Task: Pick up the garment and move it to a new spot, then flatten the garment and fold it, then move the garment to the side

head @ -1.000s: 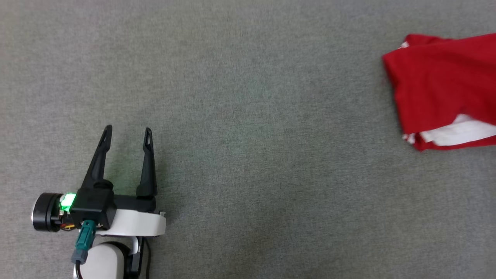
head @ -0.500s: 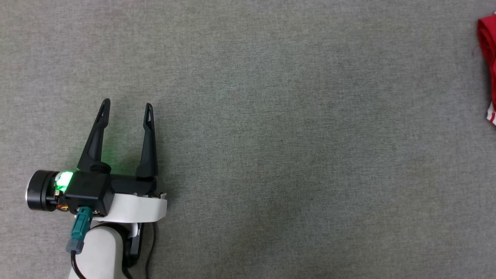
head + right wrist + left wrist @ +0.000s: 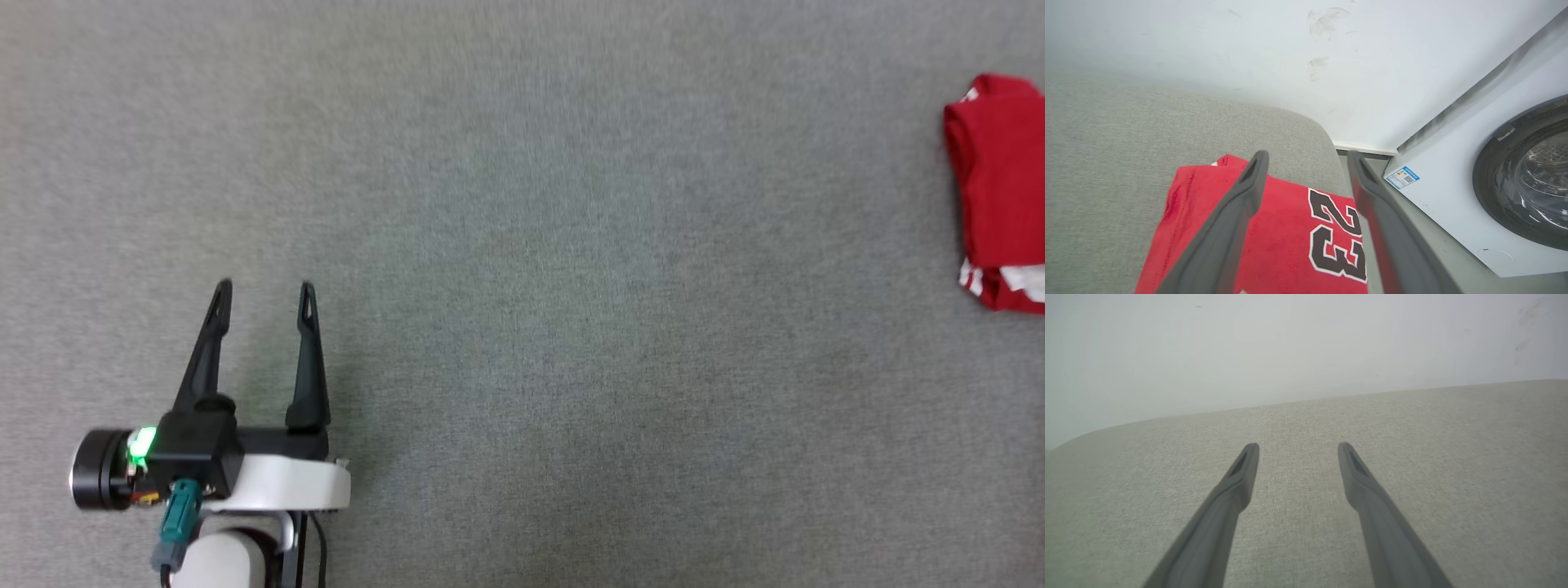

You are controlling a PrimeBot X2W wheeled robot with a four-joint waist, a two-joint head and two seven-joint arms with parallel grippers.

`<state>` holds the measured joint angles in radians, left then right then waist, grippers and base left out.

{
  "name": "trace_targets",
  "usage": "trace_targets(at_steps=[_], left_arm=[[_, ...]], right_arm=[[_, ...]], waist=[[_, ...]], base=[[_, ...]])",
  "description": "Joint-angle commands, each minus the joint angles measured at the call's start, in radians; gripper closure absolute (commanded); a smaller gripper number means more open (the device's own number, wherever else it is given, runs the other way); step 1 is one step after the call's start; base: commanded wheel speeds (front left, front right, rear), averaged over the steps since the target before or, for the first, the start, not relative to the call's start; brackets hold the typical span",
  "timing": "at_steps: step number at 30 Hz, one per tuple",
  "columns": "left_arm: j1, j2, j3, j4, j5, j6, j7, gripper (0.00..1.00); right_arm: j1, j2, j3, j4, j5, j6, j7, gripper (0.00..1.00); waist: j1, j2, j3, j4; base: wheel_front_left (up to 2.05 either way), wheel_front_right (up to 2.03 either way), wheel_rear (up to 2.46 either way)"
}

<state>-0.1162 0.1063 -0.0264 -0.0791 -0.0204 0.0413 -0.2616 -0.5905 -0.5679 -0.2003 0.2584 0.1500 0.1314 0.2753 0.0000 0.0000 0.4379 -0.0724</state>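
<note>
The garment (image 3: 1002, 192), a folded red T-shirt with a bit of white trim, lies at the far right edge of the grey surface in the head view. In the right wrist view the garment (image 3: 1290, 228) shows a dark "23" outlined in white and lies below my right gripper (image 3: 1307, 159), whose fingers stand apart with nothing between them. My left gripper (image 3: 263, 287) hovers open at the lower left of the grey surface, far from the garment. In its own view the left gripper (image 3: 1294, 446) is open over bare fabric.
The grey fabric surface (image 3: 522, 269) has a rounded corner (image 3: 1314, 126) just beyond the garment. A white wall (image 3: 1249, 53) stands behind it. A white washing machine (image 3: 1494, 183) with a round drum opening stands right of that corner.
The right gripper has opened and let go of the garment. The head view has shifted between frames, so the garment sits at a different place at the right edge.
</note>
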Motion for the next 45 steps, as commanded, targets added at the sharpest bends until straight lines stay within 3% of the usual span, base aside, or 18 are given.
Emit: trace_targets(at_steps=[1,12,24,34,45], left_arm=[[0.022,-0.005,0.006,0.002,-0.002,0.006,-0.004,0.0],[0.105,-0.02,0.02,0.018,-0.018,0.005,-0.004,0.0],[0.151,-0.034,0.015,0.06,-0.015,-0.008,-0.004,0.0],[0.205,-0.037,0.018,0.084,-0.016,-0.017,-0.004,0.0],[0.239,-0.039,0.02,0.1,-0.025,-0.036,-0.004,0.0]], right_arm=[[0.027,0.026,0.007,-0.038,0.005,-0.002,-0.038,0.0],[0.197,0.248,0.089,-0.298,-0.051,-0.002,-0.327,0.0],[0.41,0.433,0.205,-0.299,-0.056,-0.002,-0.446,0.0],[0.593,0.499,0.192,-0.263,-0.041,-0.002,-0.49,0.0],[0.701,0.519,0.153,-0.304,-0.035,-0.001,-0.483,0.0]], waist=[[0.0,0.0,-0.057,0.004],[0.0,0.0,-0.191,0.053],[0.0,0.0,-0.3,0.112],[0.0,0.0,-0.373,0.119],[0.0,0.0,-0.417,0.117]], base=[[0.0,0.0,0.0],[0.0,0.0,0.0],[0.0,0.0,0.0],[0.0,0.0,0.0],[0.0,0.0,0.0]])
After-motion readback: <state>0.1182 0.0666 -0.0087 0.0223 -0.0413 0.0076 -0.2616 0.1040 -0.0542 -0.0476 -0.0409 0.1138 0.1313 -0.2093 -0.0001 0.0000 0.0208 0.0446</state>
